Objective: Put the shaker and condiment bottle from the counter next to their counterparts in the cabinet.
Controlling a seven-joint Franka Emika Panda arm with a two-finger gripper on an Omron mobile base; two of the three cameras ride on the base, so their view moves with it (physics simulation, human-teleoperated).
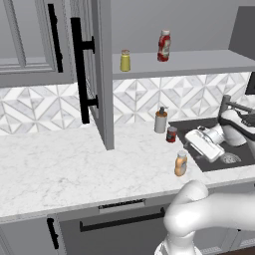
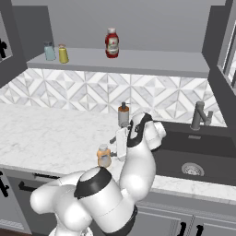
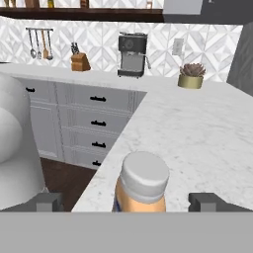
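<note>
One wide white marble-look bench (image 1: 60,169) runs under the grey wall cabinet (image 1: 199,62), whose shelf holds the red white-capped bottle (image 1: 164,45) and the small yellow-green shaker (image 1: 125,61). The small orange pale-capped condiment bottle (image 1: 181,164) stands near the bench's front edge, ahead of the spread fingers of the end effector (image 3: 133,201), untouched.

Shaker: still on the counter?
No. The shaker stands on the cabinet shelf, left of the red bottle.
</note>
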